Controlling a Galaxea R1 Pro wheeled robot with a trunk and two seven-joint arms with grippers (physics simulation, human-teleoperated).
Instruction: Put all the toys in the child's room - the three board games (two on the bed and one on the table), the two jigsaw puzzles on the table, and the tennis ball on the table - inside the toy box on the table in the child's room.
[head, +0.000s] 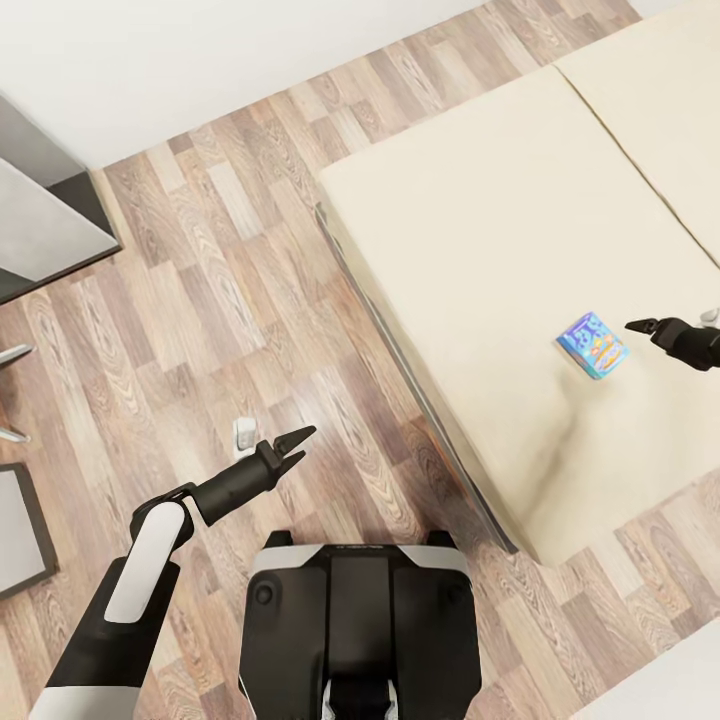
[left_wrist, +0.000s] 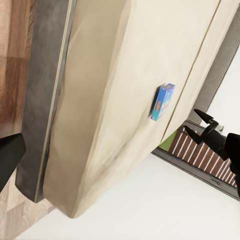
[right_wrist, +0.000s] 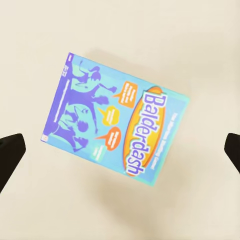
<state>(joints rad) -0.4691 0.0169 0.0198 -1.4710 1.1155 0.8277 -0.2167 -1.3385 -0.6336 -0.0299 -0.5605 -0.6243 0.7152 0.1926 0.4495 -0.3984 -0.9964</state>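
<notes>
A blue board game box marked "Balderdash" (head: 592, 345) lies flat on the beige mattress of the bed (head: 480, 220), close to its near side. My right gripper (head: 650, 328) hovers just to the right of the box, open, with nothing in it. In the right wrist view the box (right_wrist: 115, 132) lies between the two wide-spread fingertips (right_wrist: 10, 157). The left wrist view shows the same box (left_wrist: 162, 101) and the open right gripper (left_wrist: 196, 123) beyond it. My left gripper (head: 306, 444) hangs open and empty over the wooden floor, left of the bed.
The bed's grey frame edge (head: 400, 370) runs diagonally across the floor ahead of my base (head: 360, 620). A grey cabinet (head: 40, 220) stands at the upper left. A small white part of the arm's wrist sits near the left gripper. A dark framed panel (head: 20, 530) is at the left edge.
</notes>
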